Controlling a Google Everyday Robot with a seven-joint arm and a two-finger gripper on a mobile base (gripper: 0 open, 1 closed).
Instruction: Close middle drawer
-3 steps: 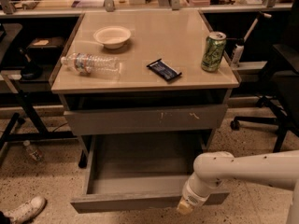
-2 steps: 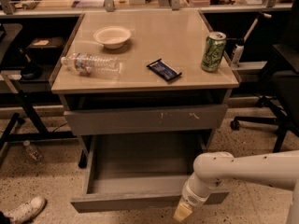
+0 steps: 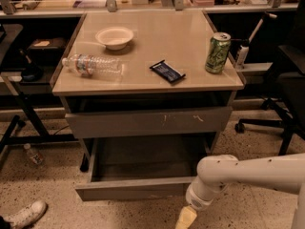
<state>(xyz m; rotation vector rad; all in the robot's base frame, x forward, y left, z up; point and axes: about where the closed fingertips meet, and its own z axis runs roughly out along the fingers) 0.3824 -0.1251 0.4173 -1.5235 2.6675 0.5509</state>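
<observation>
The middle drawer [image 3: 138, 159] is pulled well out below the tabletop, wide, shallow and grey inside, with a plain flat front [image 3: 128, 189]. Above it is a shut grey drawer front with pale scratch marks [image 3: 147, 122]. My gripper [image 3: 186, 218] is at the bottom edge of the view, just in front of and slightly below the right end of the open drawer's front. Its cream tip points down at the floor. The white arm [image 3: 248, 173] reaches in from the right.
On the tabletop [image 3: 190, 46] lie a white bowl [image 3: 114, 36], a clear plastic bottle on its side [image 3: 93, 66], a dark snack bar [image 3: 167, 72] and a green can [image 3: 218, 53]. An office chair base [image 3: 267, 123] stands at the right, a shoe [image 3: 24, 214] and a small bottle [image 3: 32, 155] on the floor at the left.
My gripper has stayed in about the same place in front of the drawer's right end. The drawer is still open.
</observation>
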